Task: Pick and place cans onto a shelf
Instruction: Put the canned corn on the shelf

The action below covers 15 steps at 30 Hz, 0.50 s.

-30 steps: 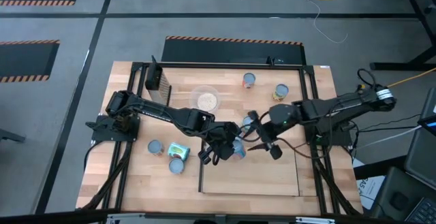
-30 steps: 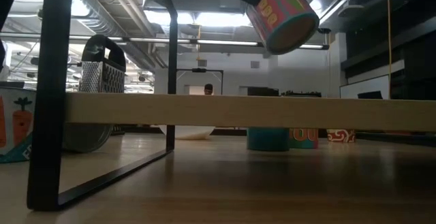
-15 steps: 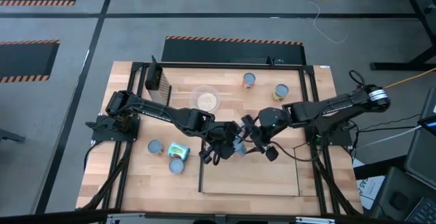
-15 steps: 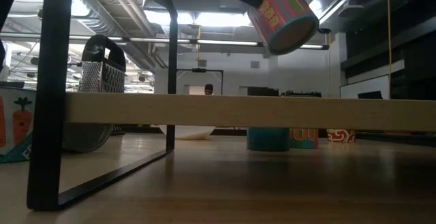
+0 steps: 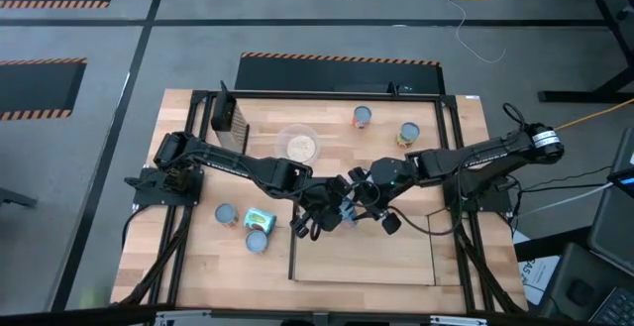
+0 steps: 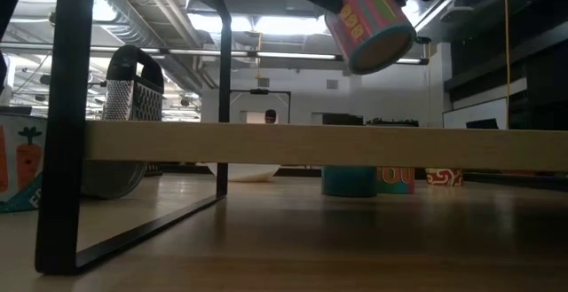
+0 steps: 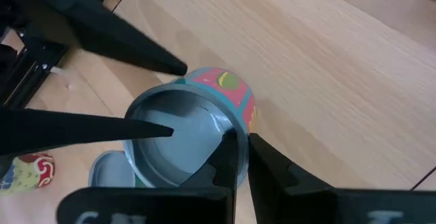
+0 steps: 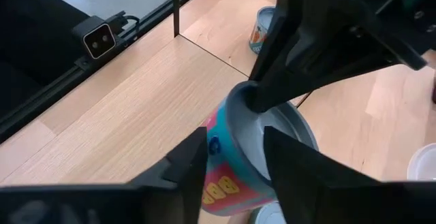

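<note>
A can (image 7: 197,108) with a pink and teal label and a pale silver-blue top hangs tilted above the light-wood shelf (image 6: 266,146); the low view also shows the can (image 6: 368,21). My left gripper (image 7: 238,139) is shut on its rim, near the table's middle (image 5: 335,210). My right gripper (image 8: 235,149) has come in from the right (image 5: 367,199), open. One of its fingers (image 8: 191,159) stands outside the can's side wall, the other (image 8: 289,159) over its top. Another can (image 7: 109,173) stands below on the table. My left gripper pinches the can's rim (image 7: 228,125), one finger on the recessed top and one outside on the side wall. The fingers slant down from the table's left. The can hangs tilted below them, clear of the shelf. My right gripper straddles the opposite rim (image 8: 228,115); whether it touches, I cannot tell.
Two cans (image 5: 363,117) (image 5: 408,133) stand at the far right, two more (image 5: 225,214) (image 5: 257,242) and a teal can lying on its side at the near left. A clear bowl (image 5: 299,145) and a grater (image 5: 228,116) stand far left of centre. The shelf panel (image 5: 367,262) lies near, right of centre.
My right gripper has moved toward the table's left and slightly down, up to the can held by my left gripper, so that its fingers now stand on either side of the rim. The can and my left gripper have kept still.
</note>
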Each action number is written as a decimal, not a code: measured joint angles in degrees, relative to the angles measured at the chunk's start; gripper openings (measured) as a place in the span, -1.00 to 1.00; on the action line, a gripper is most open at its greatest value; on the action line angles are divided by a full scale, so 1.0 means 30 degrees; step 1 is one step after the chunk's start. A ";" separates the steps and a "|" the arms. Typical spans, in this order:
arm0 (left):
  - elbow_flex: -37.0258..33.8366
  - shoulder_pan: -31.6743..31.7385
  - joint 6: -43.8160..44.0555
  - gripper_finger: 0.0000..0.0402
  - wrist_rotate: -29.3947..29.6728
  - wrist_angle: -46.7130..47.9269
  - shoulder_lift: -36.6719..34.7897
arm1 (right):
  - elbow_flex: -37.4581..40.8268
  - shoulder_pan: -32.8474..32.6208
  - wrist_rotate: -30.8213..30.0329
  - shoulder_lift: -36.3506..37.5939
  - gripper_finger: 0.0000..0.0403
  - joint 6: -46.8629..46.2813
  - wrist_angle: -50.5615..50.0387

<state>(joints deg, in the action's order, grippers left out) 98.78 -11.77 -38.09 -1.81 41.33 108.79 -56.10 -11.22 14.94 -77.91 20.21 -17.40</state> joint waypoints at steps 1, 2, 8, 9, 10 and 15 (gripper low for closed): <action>0.0000 0.0000 0.0000 -0.93 0.0027 0.0011 0.0000 | -0.0005 0.0000 0.0000 0.0000 -0.41 -0.0010 -0.0013; 0.0000 0.0007 0.0000 -0.93 0.0055 0.0018 0.0000 | -0.0005 0.0002 0.0005 0.0000 -0.46 -0.0010 -0.0034; 0.0000 0.0007 -0.0062 -0.93 0.0415 0.0087 0.0000 | -0.0005 0.0109 0.0114 0.0000 -0.74 -0.0010 -0.0090; 0.0000 0.0007 -0.0066 -0.93 0.0440 0.0088 0.0000 | -0.0005 0.0136 0.0136 0.0000 -0.78 -0.0010 -0.0086; 0.0000 0.0015 -0.0066 -0.93 0.0447 0.0086 0.0000 | -0.0005 0.0152 0.0146 0.0000 -0.81 -0.0010 -0.0083; -0.0007 0.0007 -0.0058 -0.93 0.0735 0.0120 0.0000 | -0.0005 0.0226 0.0158 0.0000 -0.92 -0.0041 -0.0085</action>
<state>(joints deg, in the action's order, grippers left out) 98.76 -11.75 -38.26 0.39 41.69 108.79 -56.12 -10.55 15.41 -77.91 20.09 -17.66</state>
